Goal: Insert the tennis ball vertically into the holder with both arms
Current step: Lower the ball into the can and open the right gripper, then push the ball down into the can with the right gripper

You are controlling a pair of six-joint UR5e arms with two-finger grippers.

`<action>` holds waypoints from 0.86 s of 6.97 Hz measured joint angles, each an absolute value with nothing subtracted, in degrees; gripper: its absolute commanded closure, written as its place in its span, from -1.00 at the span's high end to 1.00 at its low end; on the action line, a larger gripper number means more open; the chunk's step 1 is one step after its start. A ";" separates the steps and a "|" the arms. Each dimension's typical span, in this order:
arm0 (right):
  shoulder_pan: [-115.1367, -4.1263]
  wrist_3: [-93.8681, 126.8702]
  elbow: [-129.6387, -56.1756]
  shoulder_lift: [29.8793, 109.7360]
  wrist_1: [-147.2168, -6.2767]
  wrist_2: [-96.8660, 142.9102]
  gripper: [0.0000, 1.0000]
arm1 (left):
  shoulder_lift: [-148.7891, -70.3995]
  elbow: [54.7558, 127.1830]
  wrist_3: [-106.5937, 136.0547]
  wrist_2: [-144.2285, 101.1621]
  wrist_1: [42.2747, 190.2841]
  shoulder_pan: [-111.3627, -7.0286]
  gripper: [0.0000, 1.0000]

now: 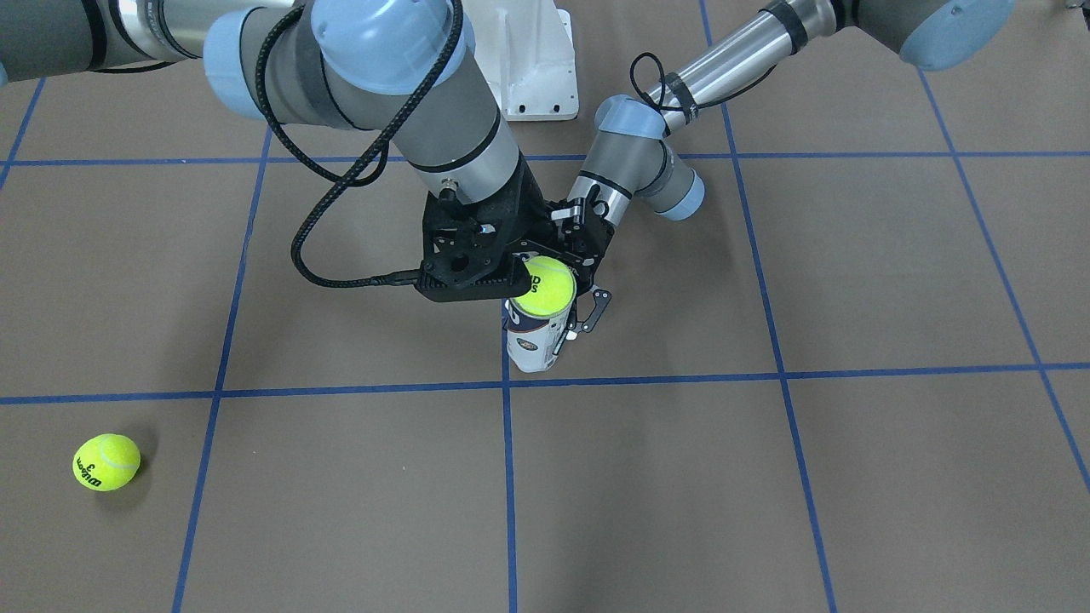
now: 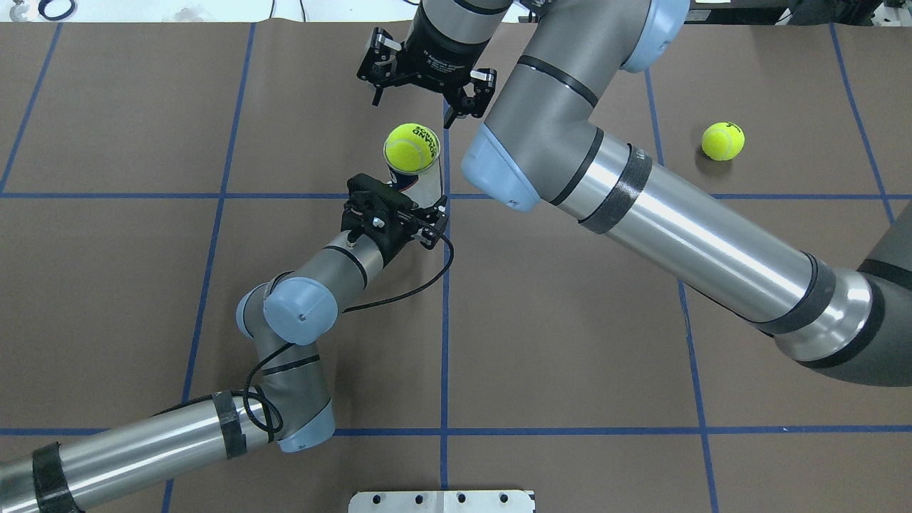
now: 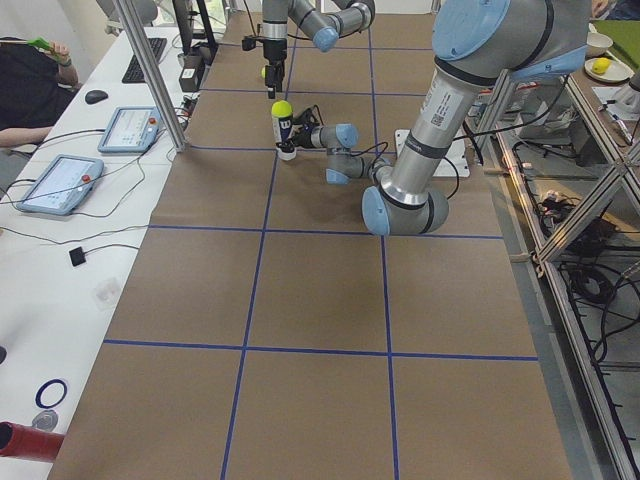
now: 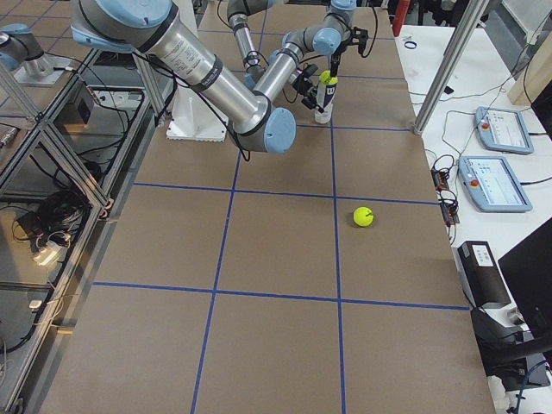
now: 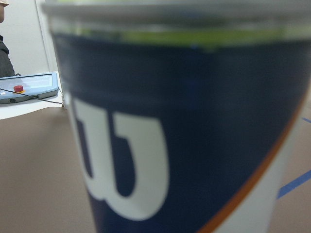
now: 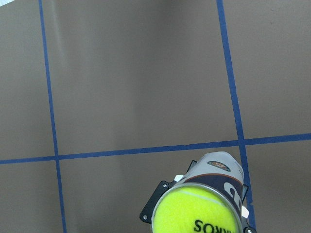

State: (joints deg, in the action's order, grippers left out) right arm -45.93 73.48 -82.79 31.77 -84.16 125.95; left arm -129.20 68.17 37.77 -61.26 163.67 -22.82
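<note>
Can (image 5: 184, 145) fills the left wrist cam: left pincer (image 2: 413, 206) clamped on its side, can upright on worktop (image 2: 570, 342). Ball (image 2: 412, 147) sits proud in can's mouth. Right pincer (image 2: 420, 100) over can, spread wide, empty. You should push straight down can's axis, no tilt.

holder (image 1: 532, 340): glossy plastic | ball (image 1: 547, 287): fuzzy felt | table (image 1: 766, 477): matt paper | right arm (image 2: 684, 228): shiny metal

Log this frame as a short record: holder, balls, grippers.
holder: upright on table, held by left gripper
ball: in holder's mouth, top above the rim
spare ball: loose on table, apart from both arms
left gripper: shut on holder
right gripper: open, empty, above ball, not touching
</note>
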 measured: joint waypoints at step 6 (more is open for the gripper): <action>-47.67 72.43 -83.86 32.35 -83.23 126.16 -1.00 | -129.20 68.20 37.79 -61.30 163.52 -23.19 0.51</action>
